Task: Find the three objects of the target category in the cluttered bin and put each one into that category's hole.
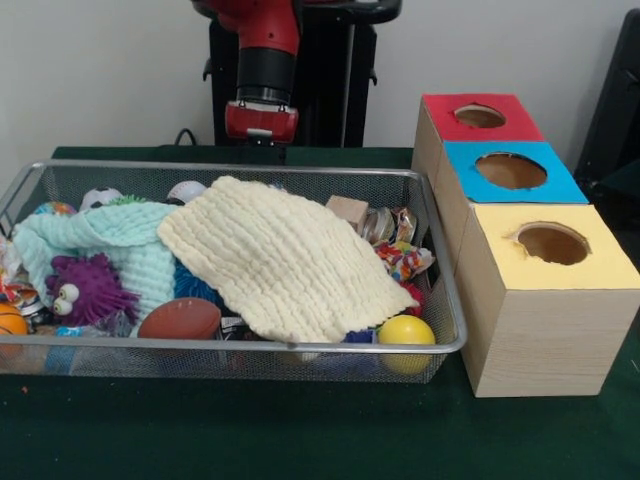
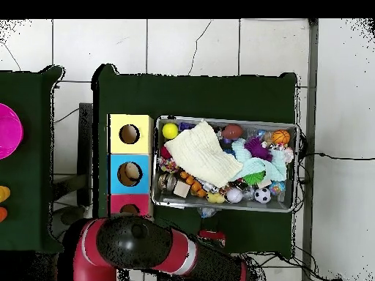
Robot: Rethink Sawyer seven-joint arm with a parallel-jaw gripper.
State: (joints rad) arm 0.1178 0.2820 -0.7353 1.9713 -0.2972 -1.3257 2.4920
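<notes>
The bin (image 1: 230,167) is a silver wire-mesh basket full of clutter; it also shows in the overhead view (image 2: 296,168). A cream cloth (image 1: 280,260) lies over its middle and a mint cloth (image 1: 110,235) over its left. Around them I see a purple fuzzy toy (image 1: 85,285), a brown football (image 1: 180,318), a yellow ball (image 1: 406,330) and a wooden block (image 1: 347,210). Three wooden boxes with holes stand beside the bin: red top (image 1: 440,110), blue top (image 1: 465,160), yellow top (image 1: 500,260). My gripper (image 1: 261,122) hangs behind the bin's far rim, outside it.
In the overhead view the bin also holds a basketball (image 2: 280,137), a soccer ball (image 2: 262,195) and a white ball (image 2: 234,195). My arm (image 2: 139,245) lies folded by the table's edge. A pink disc (image 2: 7,130) sits on a second table.
</notes>
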